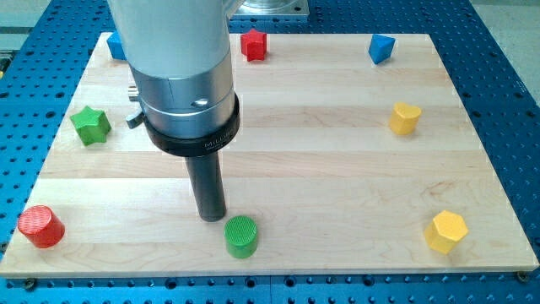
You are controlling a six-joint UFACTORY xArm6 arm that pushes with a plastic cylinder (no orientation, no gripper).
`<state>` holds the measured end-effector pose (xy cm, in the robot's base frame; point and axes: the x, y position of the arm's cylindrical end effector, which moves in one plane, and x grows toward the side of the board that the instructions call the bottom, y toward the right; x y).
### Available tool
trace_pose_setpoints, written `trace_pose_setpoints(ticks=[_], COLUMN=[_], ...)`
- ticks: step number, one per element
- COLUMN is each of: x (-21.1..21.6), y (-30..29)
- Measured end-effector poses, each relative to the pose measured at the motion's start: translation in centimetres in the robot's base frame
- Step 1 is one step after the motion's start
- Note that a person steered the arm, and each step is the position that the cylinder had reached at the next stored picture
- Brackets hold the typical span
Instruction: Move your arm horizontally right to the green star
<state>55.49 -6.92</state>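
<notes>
The green star (pixel 90 125) lies on the wooden board (pixel 321 135) near the view's left edge. My tip (pixel 211 217) rests on the board well to the right of the star and lower in the view. It stands just up and left of a green cylinder (pixel 241 236), with a small gap between them. The arm's grey body hides the board's upper left part.
A red cylinder (pixel 40 226) sits at the lower left. A red block (pixel 253 44) and a blue block (pixel 381 48) sit along the top; another blue block (pixel 116 47) peeks out behind the arm. Two yellow blocks, one upper (pixel 405 118) and one lower (pixel 445 231), sit on the right.
</notes>
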Motion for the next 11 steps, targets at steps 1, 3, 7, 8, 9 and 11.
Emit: trace_pose_setpoints(ticks=[1, 3, 7, 8, 9, 11], x=[0.0, 1.2, -1.7, -1.6, -1.6, -4.9], y=[0.0, -1.0, 0.7, 0.7, 0.8, 1.1])
